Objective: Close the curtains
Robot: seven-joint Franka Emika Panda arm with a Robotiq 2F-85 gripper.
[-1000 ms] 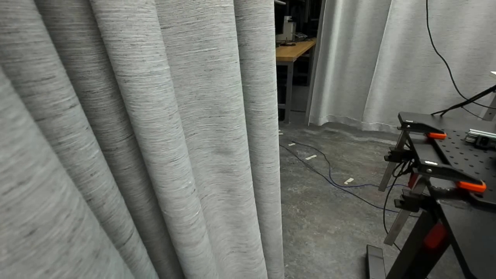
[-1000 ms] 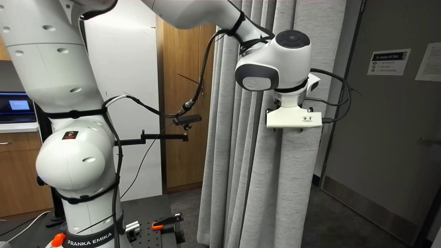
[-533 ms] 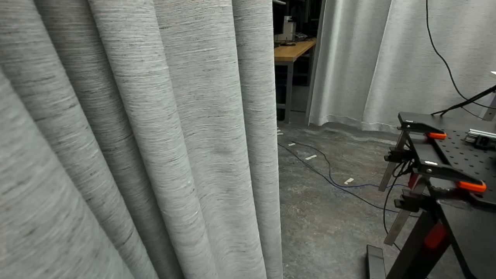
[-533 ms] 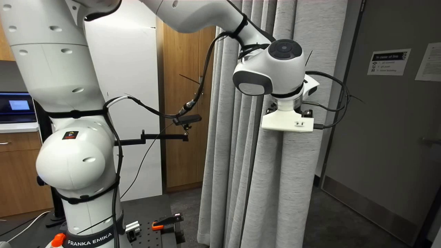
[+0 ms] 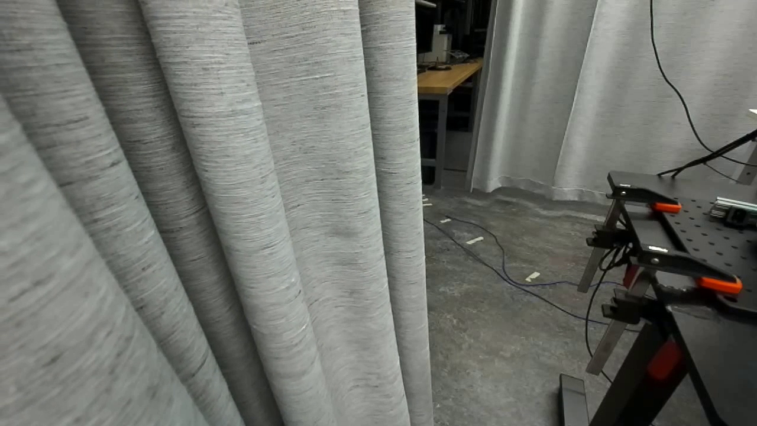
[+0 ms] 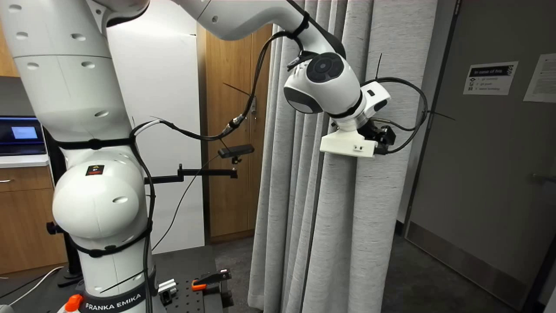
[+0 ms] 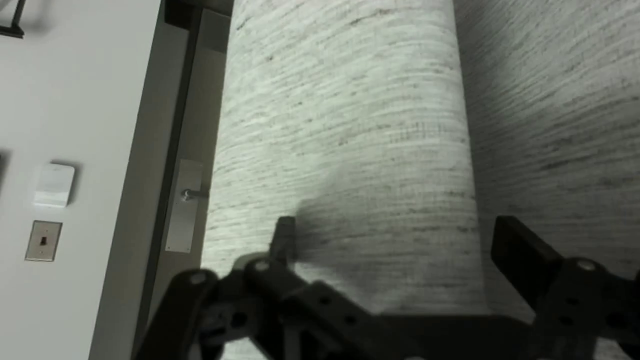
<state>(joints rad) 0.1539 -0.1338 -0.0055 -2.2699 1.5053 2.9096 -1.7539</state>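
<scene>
Probably pre-grasp step: fingers stood wide apart, empty, grey heathered curtain ahead; next move likely meant pinching it.

Curtains close-up in the wrist view and an exterior view, beyond the arm in an exterior view.

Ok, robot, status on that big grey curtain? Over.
Black fingers open. Light-grey streaked fabric curtain in deep folds, not closed. Thin dark-blue cables on grey floor, possible snag.
</scene>
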